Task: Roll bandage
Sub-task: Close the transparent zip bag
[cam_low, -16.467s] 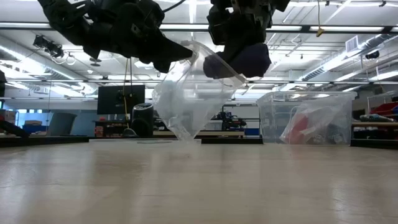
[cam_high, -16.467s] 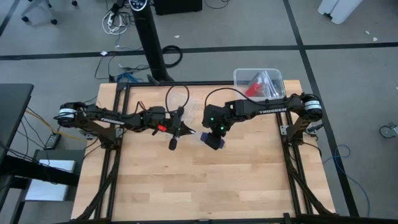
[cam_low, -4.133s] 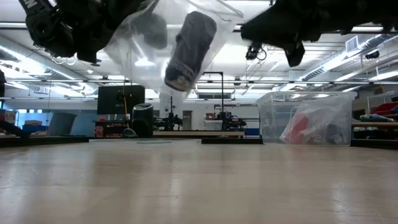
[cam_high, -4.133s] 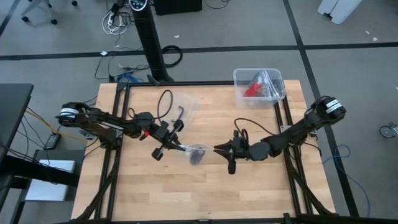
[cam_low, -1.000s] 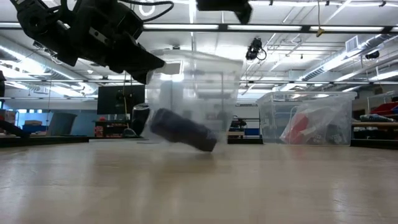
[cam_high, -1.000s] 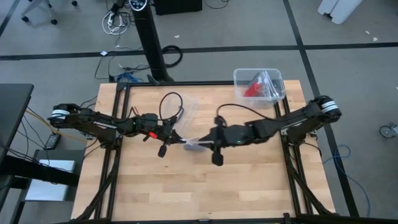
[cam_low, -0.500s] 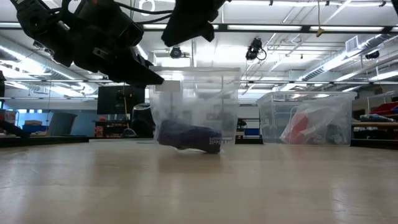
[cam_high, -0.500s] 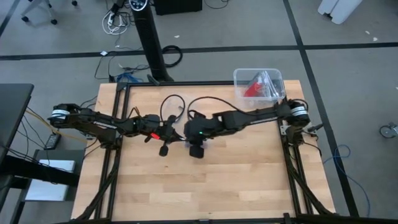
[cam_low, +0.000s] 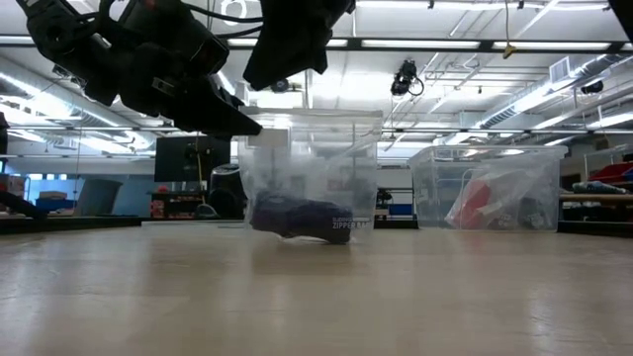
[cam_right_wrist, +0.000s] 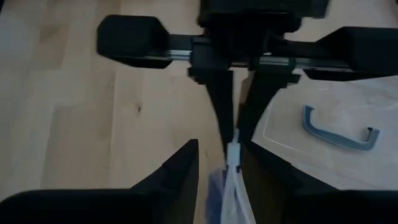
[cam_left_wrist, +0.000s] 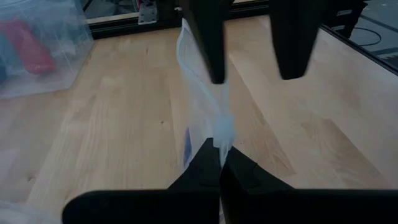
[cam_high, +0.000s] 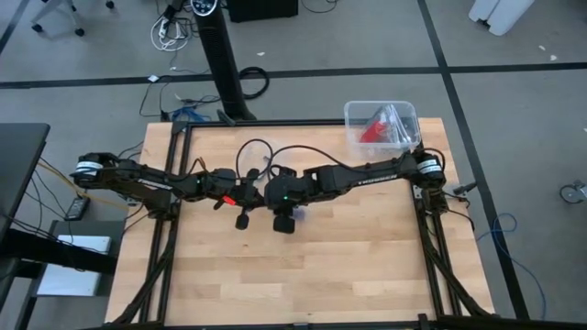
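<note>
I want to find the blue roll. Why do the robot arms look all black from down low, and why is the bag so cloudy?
Low view: the bright ceiling lights shine from behind the arms, so they show as black shapes; the clear bag catches that light and looks milky, with the roll dark at its bottom. High view: the table is evenly lit, no glare.

A dark navy bandage (cam_low: 297, 218) shows through a clear plastic bag (cam_low: 312, 163) with white lettering.

floor: grey concrete (cam_high: 514, 82) with dark seams all round my bench
ceiling: long strip lights (cam_low: 475, 44) overhead
furniture: black desk (cam_high: 18, 174) off my left, monitor (cam_low: 193, 156) way back
</note>
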Controlling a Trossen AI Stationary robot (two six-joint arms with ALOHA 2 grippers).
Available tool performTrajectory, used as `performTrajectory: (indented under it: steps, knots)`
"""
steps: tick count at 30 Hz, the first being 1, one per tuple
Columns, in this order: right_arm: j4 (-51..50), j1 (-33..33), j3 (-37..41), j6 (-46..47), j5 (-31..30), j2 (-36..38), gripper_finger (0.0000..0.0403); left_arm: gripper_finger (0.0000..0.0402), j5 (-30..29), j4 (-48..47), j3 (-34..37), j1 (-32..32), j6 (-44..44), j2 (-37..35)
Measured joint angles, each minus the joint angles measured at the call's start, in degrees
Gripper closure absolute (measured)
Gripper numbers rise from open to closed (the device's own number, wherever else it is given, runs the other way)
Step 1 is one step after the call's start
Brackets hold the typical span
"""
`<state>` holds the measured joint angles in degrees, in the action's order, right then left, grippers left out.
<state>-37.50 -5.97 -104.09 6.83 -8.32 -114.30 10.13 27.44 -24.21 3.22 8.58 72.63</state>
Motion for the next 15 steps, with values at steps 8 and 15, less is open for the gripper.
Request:
performTrajectory:
  steps: [8,15]
  knots:
    - [1.09,0.25,1.94,-0.11,-2.43,-0.06,0.0294,0.0402,-0.02,0.11,0.0,0.0,-0.2,0.01]
    - [1.84,0.23,2.67,-0.45,-2.16,-0.02,0.0318,0.0402,-0.02,0.17,0.0,0.0,-0.24,0.01]
